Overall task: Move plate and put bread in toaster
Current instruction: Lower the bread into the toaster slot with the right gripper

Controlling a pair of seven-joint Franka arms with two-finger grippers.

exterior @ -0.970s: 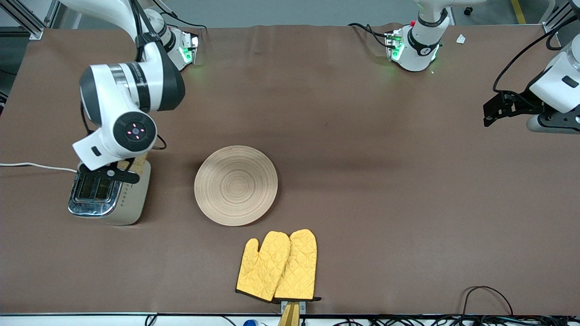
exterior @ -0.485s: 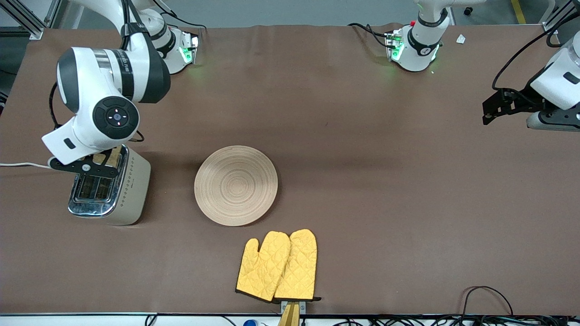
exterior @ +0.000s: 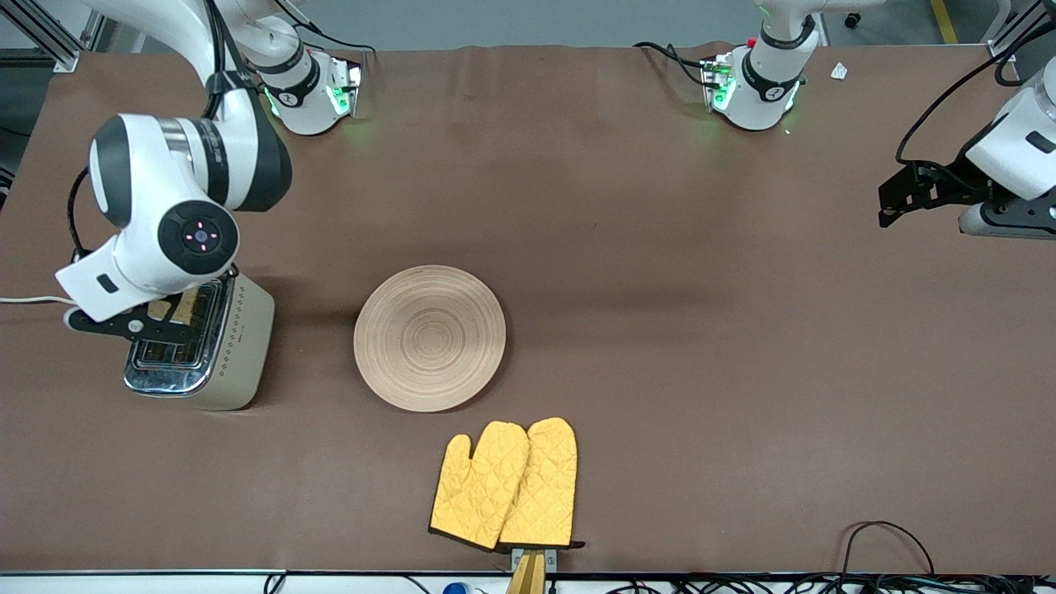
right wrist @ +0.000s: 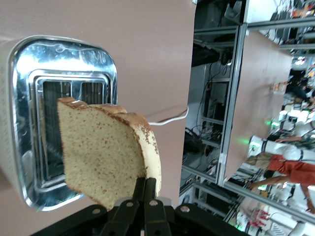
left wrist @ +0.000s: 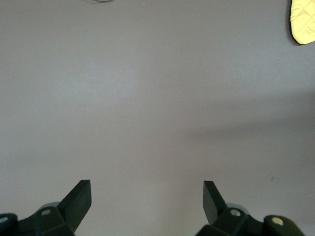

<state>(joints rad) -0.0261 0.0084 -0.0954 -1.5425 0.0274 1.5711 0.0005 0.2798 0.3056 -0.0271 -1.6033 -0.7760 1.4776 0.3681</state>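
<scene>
The toaster (exterior: 241,351) stands at the right arm's end of the table, chrome top up, both slots showing in the right wrist view (right wrist: 64,51). My right gripper (exterior: 177,309) hangs over its slots, shut on the bread (exterior: 190,304). In the right wrist view the gripper (right wrist: 146,184) pinches the slice (right wrist: 101,157) by its crust edge, above the toaster and clear of it. The wooden plate (exterior: 430,337) lies flat near the table's middle, bare. My left gripper (exterior: 891,205) waits open and empty over bare table at the left arm's end; it also shows in the left wrist view (left wrist: 146,191).
A pair of yellow oven mitts (exterior: 505,484) lies nearer the front camera than the plate; one mitt's tip shows in the left wrist view (left wrist: 302,19). The toaster's white cord (exterior: 33,300) runs off the table's right-arm end.
My right arm has carried the bread from the toaster's plate-side edge to over its slots, toward the right arm's end of the table. The left arm has barely moved.
</scene>
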